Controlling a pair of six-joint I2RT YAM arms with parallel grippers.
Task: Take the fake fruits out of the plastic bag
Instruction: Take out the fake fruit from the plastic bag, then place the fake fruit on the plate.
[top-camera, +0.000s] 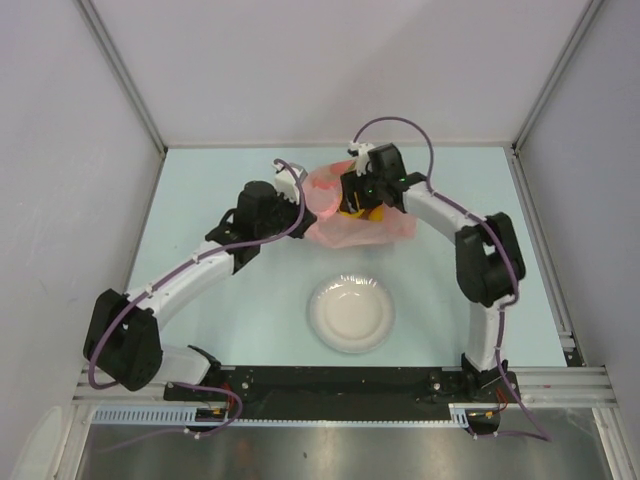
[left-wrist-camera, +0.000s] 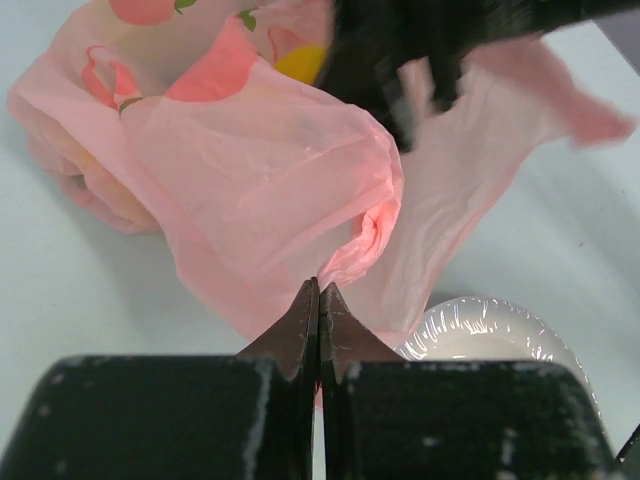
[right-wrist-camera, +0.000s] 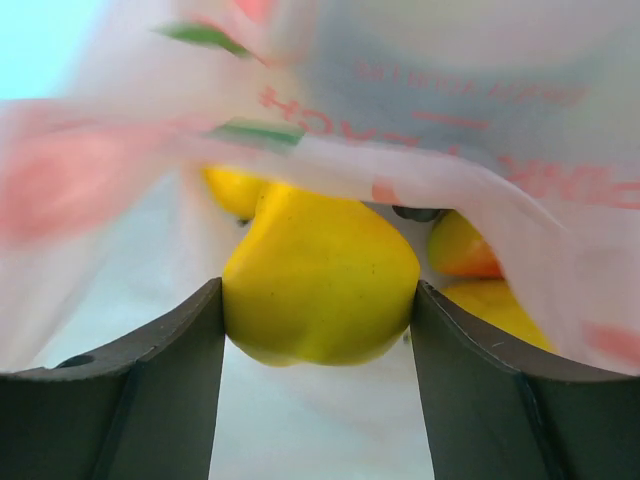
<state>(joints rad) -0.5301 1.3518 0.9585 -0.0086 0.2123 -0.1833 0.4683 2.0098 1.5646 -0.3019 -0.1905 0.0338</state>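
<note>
Inside plastic bag mouth | yellow fruit clamped between right tool fingers | left tool closed at bag edge

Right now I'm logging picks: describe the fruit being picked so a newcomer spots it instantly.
Find the pink plastic bag at the far middle of the table, beyond the white plate. In its mouth, the right gripper flanks a plump yellow fruit. It is the nearest, plain yellow; neighbours sit behind, one blushed orange.
</note>
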